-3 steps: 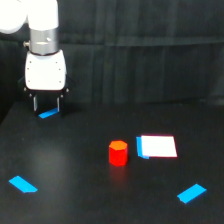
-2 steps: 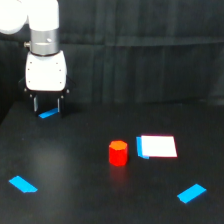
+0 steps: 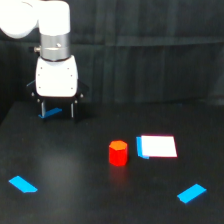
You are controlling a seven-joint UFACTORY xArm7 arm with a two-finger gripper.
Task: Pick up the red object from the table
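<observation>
Gripper upper left, fingers apart, empty; red object at centre, white card just beside it, right.

- Robot lab / test cell, not a home or shop.
- Backdrop: dark pleated curtain closing off the whole rear.
- Matte black table w/ blue tape strips stuck on as markers.
- White xArm6 arm hanging over the surface.
- Only props: red object, white card.
</observation>
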